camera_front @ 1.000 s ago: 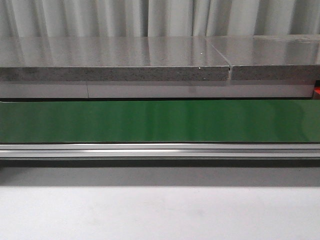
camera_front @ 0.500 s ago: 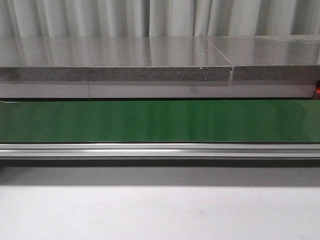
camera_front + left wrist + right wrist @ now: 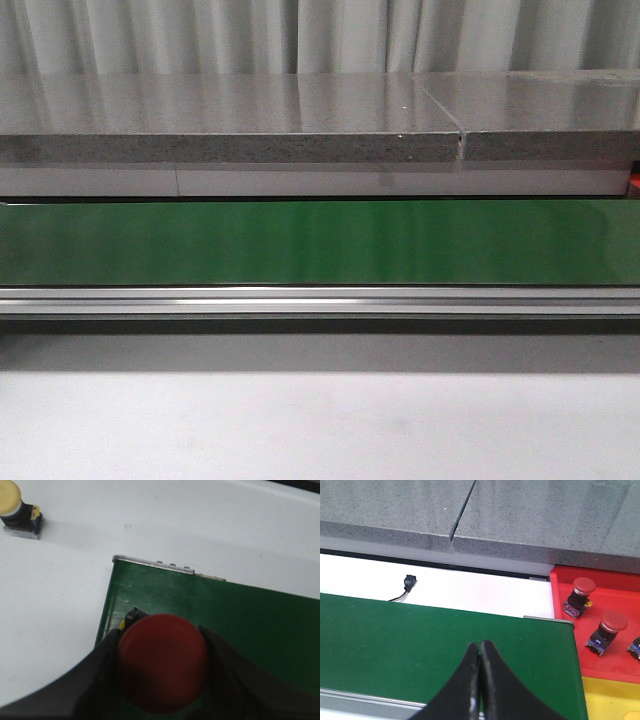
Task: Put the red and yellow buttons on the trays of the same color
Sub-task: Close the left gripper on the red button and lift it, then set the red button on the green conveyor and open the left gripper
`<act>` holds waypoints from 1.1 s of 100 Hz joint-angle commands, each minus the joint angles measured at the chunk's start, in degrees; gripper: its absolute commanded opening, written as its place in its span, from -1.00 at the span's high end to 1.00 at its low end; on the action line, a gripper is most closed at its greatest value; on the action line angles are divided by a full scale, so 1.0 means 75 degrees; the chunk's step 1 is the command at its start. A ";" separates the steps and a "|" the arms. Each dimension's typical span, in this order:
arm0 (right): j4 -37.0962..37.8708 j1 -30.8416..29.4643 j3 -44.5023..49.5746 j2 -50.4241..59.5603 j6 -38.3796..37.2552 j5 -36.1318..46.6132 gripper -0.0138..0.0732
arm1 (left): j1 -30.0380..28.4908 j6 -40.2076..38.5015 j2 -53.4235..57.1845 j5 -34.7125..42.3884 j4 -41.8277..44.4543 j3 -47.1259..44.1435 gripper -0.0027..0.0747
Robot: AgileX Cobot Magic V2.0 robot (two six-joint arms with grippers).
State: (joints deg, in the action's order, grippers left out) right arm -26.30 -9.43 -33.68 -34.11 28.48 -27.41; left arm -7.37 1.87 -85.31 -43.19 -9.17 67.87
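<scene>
Left wrist view: my left gripper point(image 3: 162, 667) is clamped on a red button point(image 3: 163, 662) above the end of the green belt point(image 3: 260, 625).
I see both fingers point(image 3: 107, 657) pressed against the cap's sides. A yellow button point(image 3: 17, 507) sits on the white table point(image 3: 165, 525), well apart from the belt. On the right wrist view, my right gripper point(image 3: 480, 667) holds nothing, fingertips touching, over the belt. Two red buttons point(image 3: 580, 597) point(image 3: 607, 632) stand upright in the red tray point(image 3: 620, 585); the yellow tray point(image 3: 605, 697) lies just beside it.
</scene>
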 commanded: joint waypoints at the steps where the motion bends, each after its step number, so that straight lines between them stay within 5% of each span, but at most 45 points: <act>1: -0.0100 0.0034 -0.0277 0.0022 0.0064 0.0481 0.84 | 0.0122 0.0027 0.0416 0.0764 -0.0185 -0.0297 0.98; 63: -0.0100 0.0034 -0.0277 0.0022 0.0064 0.0481 0.84 | 0.0236 0.0027 0.0189 0.1592 -0.0606 -0.1339 0.92; 80: -0.0100 0.0034 -0.0277 0.0022 0.0064 0.0481 0.84 | 0.0254 0.0027 0.0124 0.1471 -0.0658 -0.1339 0.40; 99: -0.0100 0.0034 -0.0277 0.0022 0.0064 0.0481 0.84 | 0.0254 0.0027 0.0124 0.1436 -0.0684 -0.1339 -0.55; 110: -0.0100 0.0034 -0.0277 0.0022 0.0064 0.0481 0.84 | 0.0254 0.0027 0.0124 0.1267 -0.0684 -0.1243 -0.74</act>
State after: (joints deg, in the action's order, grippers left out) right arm -26.30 -9.43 -33.68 -34.11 28.48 -27.54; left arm -5.74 1.99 -86.02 -34.75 -13.50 56.59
